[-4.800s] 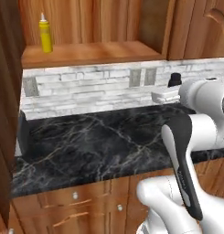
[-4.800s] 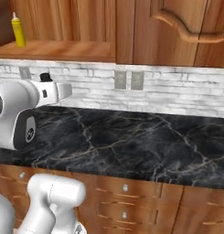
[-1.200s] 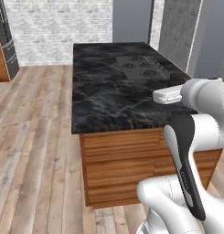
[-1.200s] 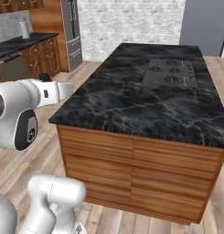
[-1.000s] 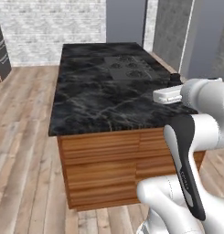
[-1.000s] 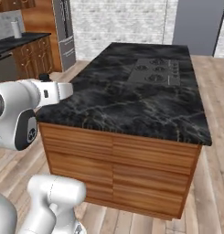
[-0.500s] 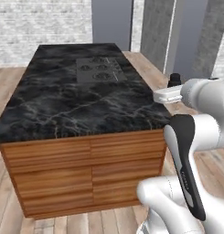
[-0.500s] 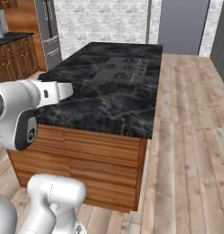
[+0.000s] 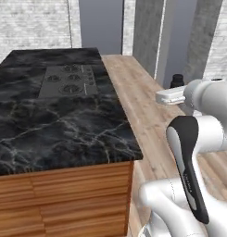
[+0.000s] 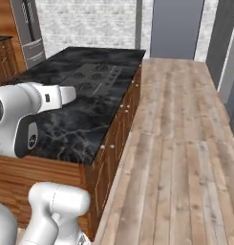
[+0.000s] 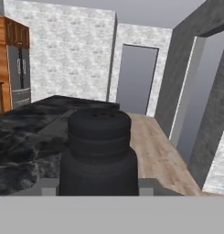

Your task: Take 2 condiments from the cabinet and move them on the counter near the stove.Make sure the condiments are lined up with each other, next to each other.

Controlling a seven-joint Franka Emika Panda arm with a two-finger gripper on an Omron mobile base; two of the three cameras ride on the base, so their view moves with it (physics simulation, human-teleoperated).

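A dark ribbed condiment bottle [image 11: 99, 153] with a black cap stands close and upright in the middle of the hand view. My gripper [image 9: 174, 92] is shut on it, and the bottle's black cap [image 9: 177, 80] pokes up above the white hand. The hand hangs over the wooden floor, to the right of the black marble counter [image 9: 64, 127]. The dark grey stove [image 9: 66, 81] is set flat into the counter's far half, and the stove [image 10: 93, 76] also lies beyond my white hand in the right base view. The cabinet is out of view.
The counter [image 10: 82, 127] is an island with reddish-brown drawer fronts [image 9: 64, 199]. Plank floor [image 10: 180, 143] runs along its right side to a grey door [image 10: 177, 28]. A steel fridge [image 10: 27, 33] and wooden units stand at the far left. Grey wall columns [image 9: 189, 41] rise behind the hand.
The base has driven and turned, so the whole picture shifted: the wall counter gave way to the island, which slid left. The gripper has stayed shut on the dark bottle.
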